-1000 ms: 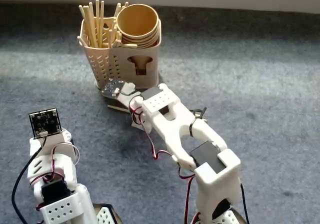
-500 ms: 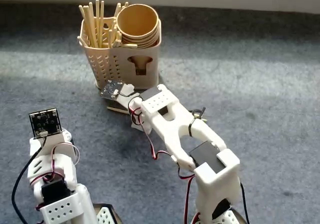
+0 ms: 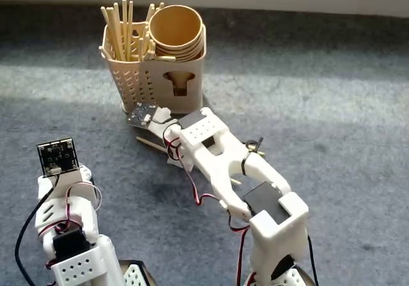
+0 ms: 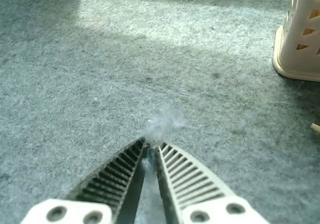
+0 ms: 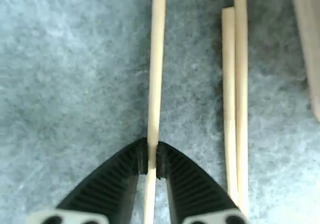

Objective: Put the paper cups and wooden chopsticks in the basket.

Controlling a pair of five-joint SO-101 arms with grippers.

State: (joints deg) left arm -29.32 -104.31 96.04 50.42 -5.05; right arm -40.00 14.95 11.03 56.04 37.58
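A cream perforated basket [image 3: 153, 85] stands upright on grey carpet [image 3: 332, 107]. Inside it, nested paper cups [image 3: 177, 29] fill one side and a bundle of wooden chopsticks [image 3: 120, 25] stands on end in the other. The right arm stretches forward so its wrist is just in front of the basket's base. The right gripper [image 5: 152, 144] has its black jaws pinched on a single chopstick [image 5: 158, 59] that runs straight ahead over the carpet. Near it, a pair of loose chopsticks [image 5: 236, 84] lie touching each other lengthwise. A pale edge beyond them may be the basket wall, though it is too close to tell. The left gripper [image 4: 151, 144] sits well away from the basket, its white ribbed jaws closed together on nothing, with a tuft of fluff [image 4: 162, 125] just ahead of their tips.
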